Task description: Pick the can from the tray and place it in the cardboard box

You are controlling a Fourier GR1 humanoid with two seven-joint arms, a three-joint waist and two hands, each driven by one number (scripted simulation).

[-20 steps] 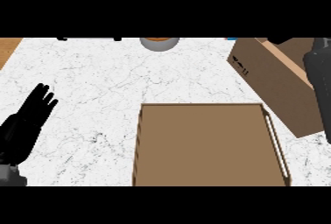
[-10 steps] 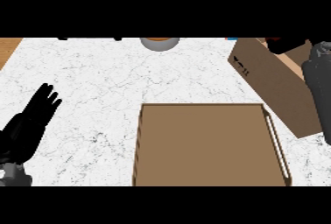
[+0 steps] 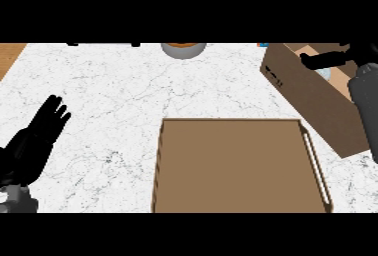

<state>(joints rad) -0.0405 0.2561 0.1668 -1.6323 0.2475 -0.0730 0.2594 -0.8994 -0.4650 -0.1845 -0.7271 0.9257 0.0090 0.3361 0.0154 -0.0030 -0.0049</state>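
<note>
Right hand [image 3: 336, 57] over the cardboard box [image 3: 303, 95], upper right of the frame.
A pale shape just under that hand, inside the box's open mouth, is probably the can [image 3: 325, 75]; its long axis is hidden, and I cannot tell whether the hand has hold of it. No can shows on the tray [image 3: 229, 165] at lower centre. The left hand [image 3: 37, 135] rests open at lower left, well apart from the box.

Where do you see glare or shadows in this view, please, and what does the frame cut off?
Head view: even light, no glare on the counter or tray, no clear cast shadows; the top edge crops a bowl and the cardboard box, the right edge the right forearm.
</note>
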